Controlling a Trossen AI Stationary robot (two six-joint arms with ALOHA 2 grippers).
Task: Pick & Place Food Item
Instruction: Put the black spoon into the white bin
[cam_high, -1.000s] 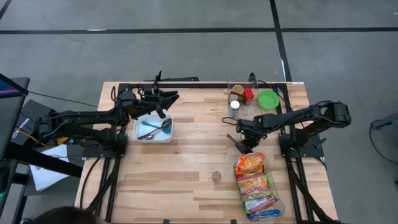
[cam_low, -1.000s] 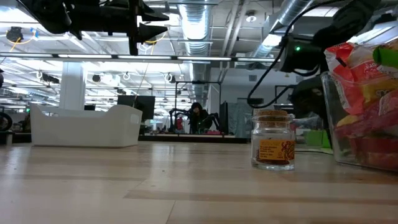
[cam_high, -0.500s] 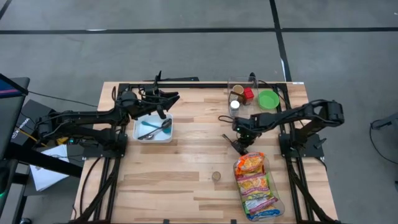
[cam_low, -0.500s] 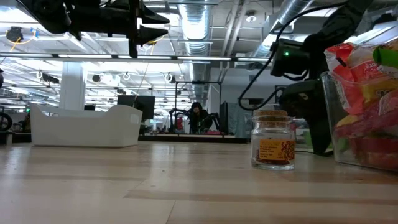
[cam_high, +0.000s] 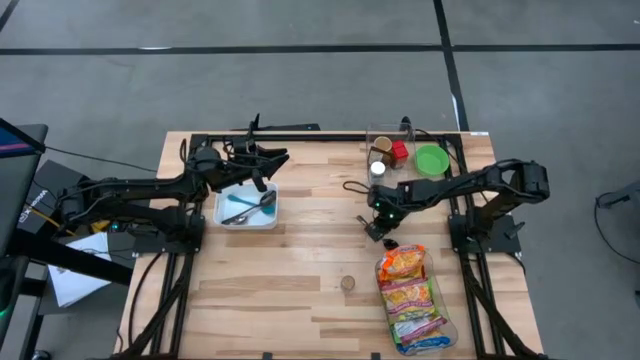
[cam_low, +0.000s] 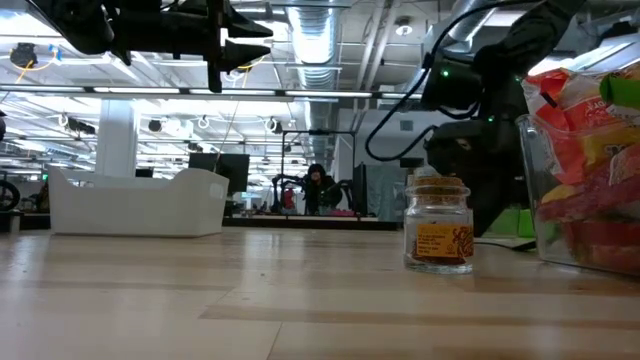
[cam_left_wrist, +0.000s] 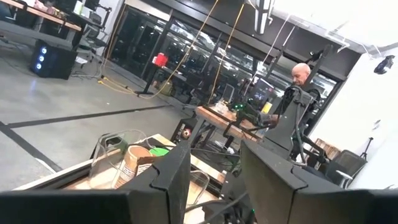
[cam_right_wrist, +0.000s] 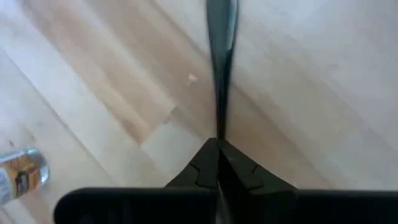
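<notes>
A small glass jar with a cork lid (cam_high: 347, 284) stands on the wooden table, apart from both grippers; it also shows in the low view (cam_low: 437, 238) and the right wrist view (cam_right_wrist: 18, 171). A clear tub of colourful snack packets (cam_high: 410, 298) lies at the near right. My right gripper (cam_high: 370, 228) is shut on a thin dark utensil, pointing down close over bare table (cam_right_wrist: 219, 124), on the far side of the tub and to the far right of the jar. My left gripper (cam_high: 265, 156) is open and empty, raised over the far edge of a white bin (cam_high: 247, 206).
The white bin holds dark and blue utensils (cam_high: 250, 205). A clear box with jars and a red item (cam_high: 386, 155) and a green bowl (cam_high: 432, 160) stand at the far right. Bare wood lies between the bin and my right gripper. A person (cam_left_wrist: 301, 78) shows beyond the table.
My right gripper has moved toward the table's left edge and a little toward the far edge, away from the snack tub; in the low view it now stands behind the jar.
</notes>
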